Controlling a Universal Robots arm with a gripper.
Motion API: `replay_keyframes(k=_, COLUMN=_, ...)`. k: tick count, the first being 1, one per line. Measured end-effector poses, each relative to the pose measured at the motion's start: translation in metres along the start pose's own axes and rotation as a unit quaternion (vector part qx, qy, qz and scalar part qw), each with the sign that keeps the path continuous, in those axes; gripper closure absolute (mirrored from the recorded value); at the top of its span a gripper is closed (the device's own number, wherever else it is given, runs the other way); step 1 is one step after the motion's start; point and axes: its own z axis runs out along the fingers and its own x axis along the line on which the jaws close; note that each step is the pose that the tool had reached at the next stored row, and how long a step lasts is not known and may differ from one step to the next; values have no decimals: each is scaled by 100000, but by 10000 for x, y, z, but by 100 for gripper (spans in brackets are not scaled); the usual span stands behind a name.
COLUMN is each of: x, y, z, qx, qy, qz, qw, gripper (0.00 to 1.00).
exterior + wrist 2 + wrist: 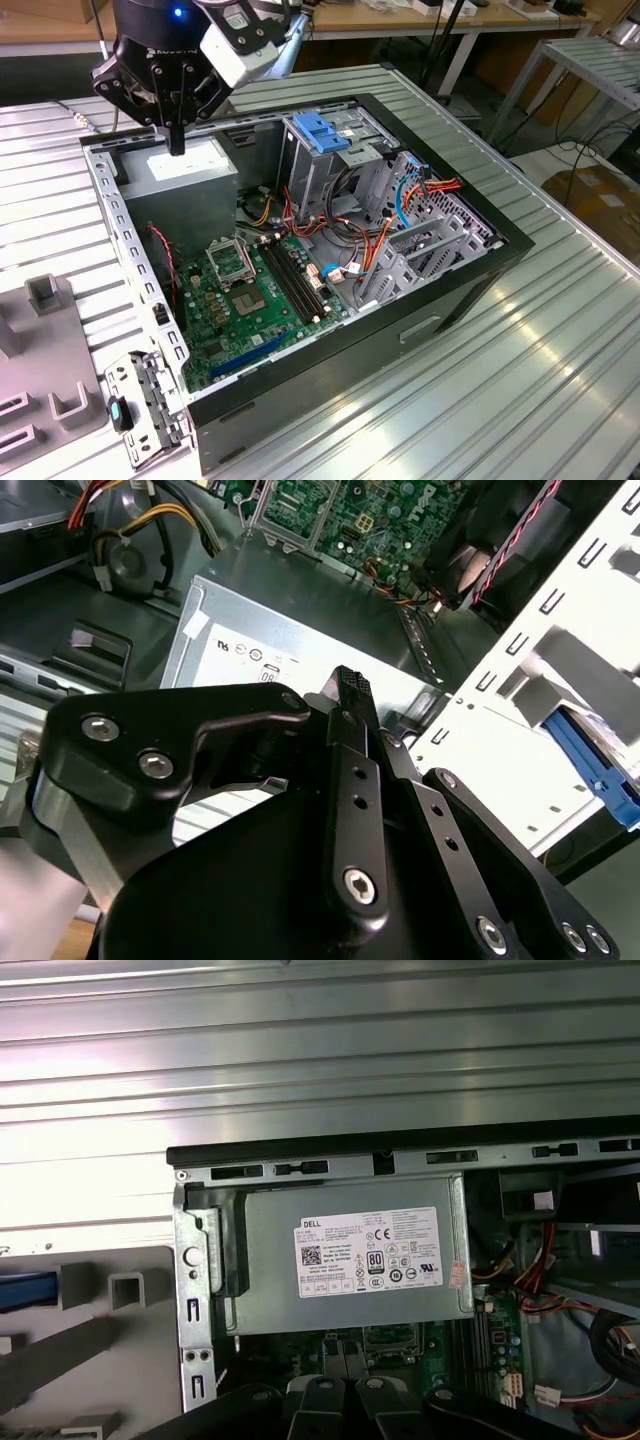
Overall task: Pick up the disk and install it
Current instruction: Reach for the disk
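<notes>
Ribbed shiny metal table [540, 370], matt black pincer [177, 140], seemingly brushed-steel power supply [350, 1310]

An open computer case [440, 320] lies on its side on a ribbed metal table [520, 400], in the middle of the exterior view. Inside it, a green board [230, 310] sits in the lower left part. Above the board is a grey power box [200, 180] with a white sticker. The same power box [350, 1260] shows in both wrist views. A tall metal cage [320, 175] with a light-blue latch [322, 135] stands in the upper middle. Red and orange wires [372, 250] tangle below it. A grey tray [40, 340] lies at the lower left.
</notes>
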Motion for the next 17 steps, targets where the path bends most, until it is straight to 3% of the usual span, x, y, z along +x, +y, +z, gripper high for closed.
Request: replay_keyframes(k=17, x=77, y=-6, z=12, qx=64, qy=844, qz=42, qw=99996, gripper=89)
